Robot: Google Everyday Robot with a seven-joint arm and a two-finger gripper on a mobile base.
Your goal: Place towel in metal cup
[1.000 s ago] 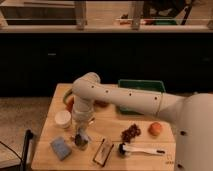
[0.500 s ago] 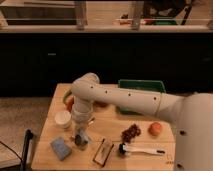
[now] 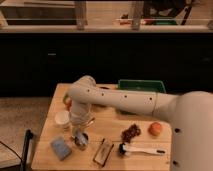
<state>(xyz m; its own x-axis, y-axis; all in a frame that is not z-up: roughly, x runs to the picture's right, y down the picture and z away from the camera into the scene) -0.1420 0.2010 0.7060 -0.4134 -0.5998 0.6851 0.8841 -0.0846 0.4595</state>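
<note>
The towel (image 3: 78,134) shows only as a pale scrap at the mouth of the metal cup (image 3: 82,141). Whether it lies inside the cup or only hangs over the rim cannot be told. The cup stands near the front left of the wooden table (image 3: 115,127), its dark inside partly covered from above.

The gripper (image 3: 80,131) points down at a slight tilt, right over the cup and against the pale scrap. Whether it is clamped or apart cannot be told. The white arm (image 3: 125,100) reaches in from the right, bends above the table's left part and drops to the cup.

Just behind and to the left of the metal cup stands a white round cup (image 3: 62,118); in front of it, to the left, lies a blue pad (image 3: 61,148). To the right of the metal cup come a dark packet (image 3: 104,151), a brush with a white handle (image 3: 141,149), a dark red cluster (image 3: 131,133) and an orange fruit (image 3: 155,129) — all well apart from the cup. A green bin (image 3: 141,86) sits at the far edge.
</note>
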